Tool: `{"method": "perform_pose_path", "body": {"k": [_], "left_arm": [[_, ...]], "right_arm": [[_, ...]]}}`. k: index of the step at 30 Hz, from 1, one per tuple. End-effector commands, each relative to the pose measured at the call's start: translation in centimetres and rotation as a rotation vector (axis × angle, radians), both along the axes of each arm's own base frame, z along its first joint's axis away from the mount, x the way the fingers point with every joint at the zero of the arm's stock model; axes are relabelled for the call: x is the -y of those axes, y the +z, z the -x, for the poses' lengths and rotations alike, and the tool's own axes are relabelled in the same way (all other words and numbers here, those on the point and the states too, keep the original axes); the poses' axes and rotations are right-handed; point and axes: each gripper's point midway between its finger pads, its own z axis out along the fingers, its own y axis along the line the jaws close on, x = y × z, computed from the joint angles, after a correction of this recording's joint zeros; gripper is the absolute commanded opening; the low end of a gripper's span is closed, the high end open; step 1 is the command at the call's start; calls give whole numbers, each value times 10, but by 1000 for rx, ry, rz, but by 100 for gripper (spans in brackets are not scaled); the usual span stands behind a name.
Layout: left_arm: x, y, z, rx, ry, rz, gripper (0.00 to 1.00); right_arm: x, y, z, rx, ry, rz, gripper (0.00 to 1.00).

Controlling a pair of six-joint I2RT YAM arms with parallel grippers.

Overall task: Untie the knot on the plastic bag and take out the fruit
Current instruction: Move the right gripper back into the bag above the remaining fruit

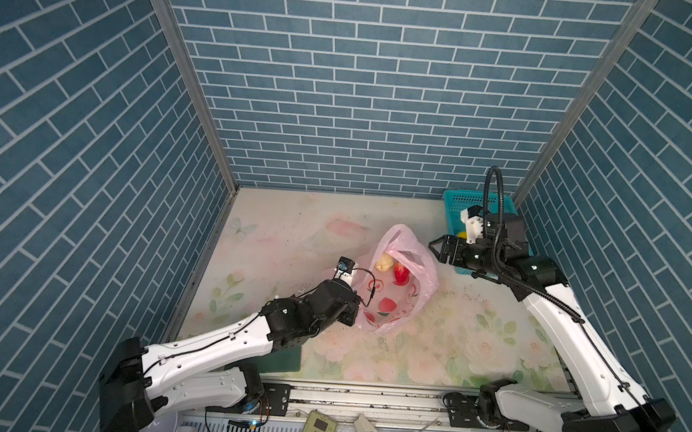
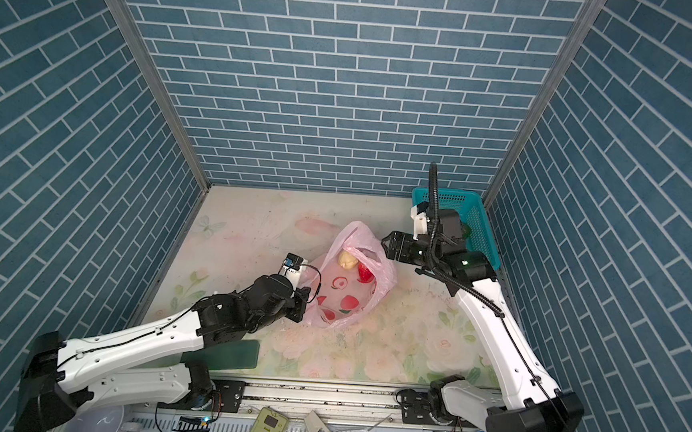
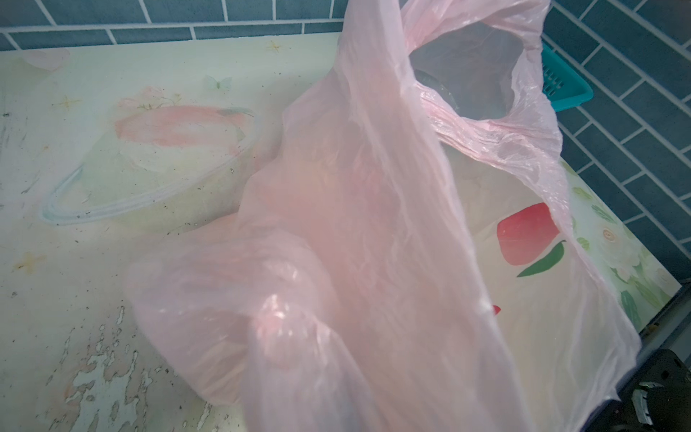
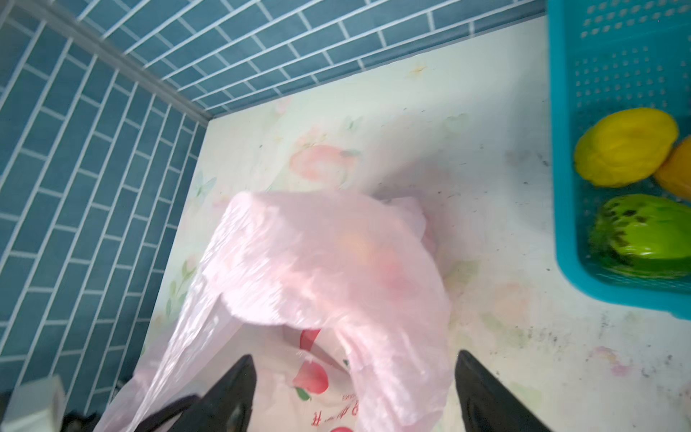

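Right gripper (image 1: pixel 436 250) spread wide at the right rim of the plastic bag (image 1: pixel 396 308); left gripper (image 1: pixel 352 310) pressed together, pinching its left rim. Open table (image 1: pixel 276 237) leftward; teal basket (image 1: pixel 462 204) against the right wall.

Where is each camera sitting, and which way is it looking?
Top views: high above the front edge, looking down at the table, plastic bag and basket; both whole arms, left gripper and right gripper show.
Left wrist: on the left arm, close to the bag, facing the far wall; no finger shows.
Right wrist: on the right arm, looking past two open fingers at the bag.
Shared: both wrist views catch bag and basket.
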Motion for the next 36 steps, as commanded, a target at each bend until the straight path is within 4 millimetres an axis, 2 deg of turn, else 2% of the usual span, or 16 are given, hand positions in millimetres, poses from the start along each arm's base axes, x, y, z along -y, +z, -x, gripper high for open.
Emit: {"method": "perform_pose_path", "body": {"k": [1, 4, 6, 9, 12, 15, 19, 24, 27, 31, 33, 36], "left_arm": [[-9, 7, 1, 4, 16, -15, 0], [-12, 5, 2, -2, 21, -26, 0], [-14, 6, 2, -4, 28, -33, 0], [-17, 5, 3, -13, 38, -37, 0], [-20, 2, 4, -22, 49, -42, 0], [-24, 0, 4, -28, 65, -47, 0], [-28, -2, 4, -31, 78, -58, 0], [-35, -3, 5, -32, 95, -71, 0], [-39, -2, 6, -29, 103, -81, 0], [-44, 0, 6, -21, 105, -96, 0], [-44, 0, 5, -17, 101, -110, 0], [-44, 1, 3, -15, 92, -125, 0]], "right_arm": [[-21, -17, 32, -68, 65, 23, 83], [-55, -21, 49, -55, 174, 32, 82], [-77, -31, 57, -43, 248, 46, 82], [-104, -48, 61, -27, 339, 66, 82], [-123, -72, 60, -9, 407, 106, 82], [-131, -102, 55, -7, 446, 150, 82], [-129, -143, 52, -35, 469, 229, 82], [-117, -178, 74, -137, 437, 204, 80], [-114, -194, 92, -181, 406, 180, 80], [-126, -210, 111, -209, 380, 152, 79], [-138, -210, 110, -204, 371, 131, 79], [-156, -200, 94, -170, 316, 85, 80]]}}
